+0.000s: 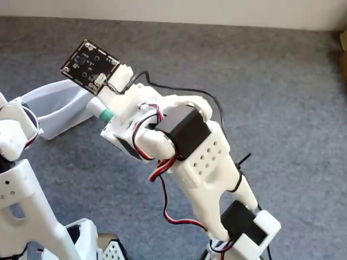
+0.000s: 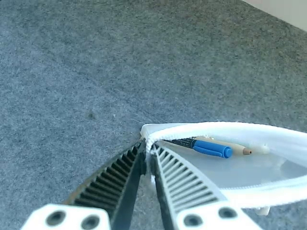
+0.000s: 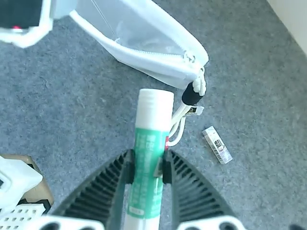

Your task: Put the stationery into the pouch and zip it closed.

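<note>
A translucent white pouch (image 1: 60, 104) lies open on the grey carpet at the left. My left gripper (image 2: 147, 145) is shut on the end of its zipper rim (image 2: 211, 128). Inside lie a blue pen (image 2: 207, 147) and a beige stick (image 2: 245, 151). My right gripper (image 3: 147, 160) is shut on a green-and-white glue stick (image 3: 150, 143), held just short of the pouch (image 3: 144, 40) near its black zipper pull (image 3: 192, 94). From above, the glue stick (image 1: 103, 112) points at the pouch's mouth. A small white eraser-like piece (image 3: 217, 144) lies on the carpet beside the pull.
The right arm (image 1: 190, 146) stretches across the middle of the carpet with red and black cables. The left arm's white body (image 1: 21, 189) stands at the left edge. A brown box corner (image 3: 26, 191) sits near the arm bases. Open carpet (image 1: 271, 81) spreads to the right.
</note>
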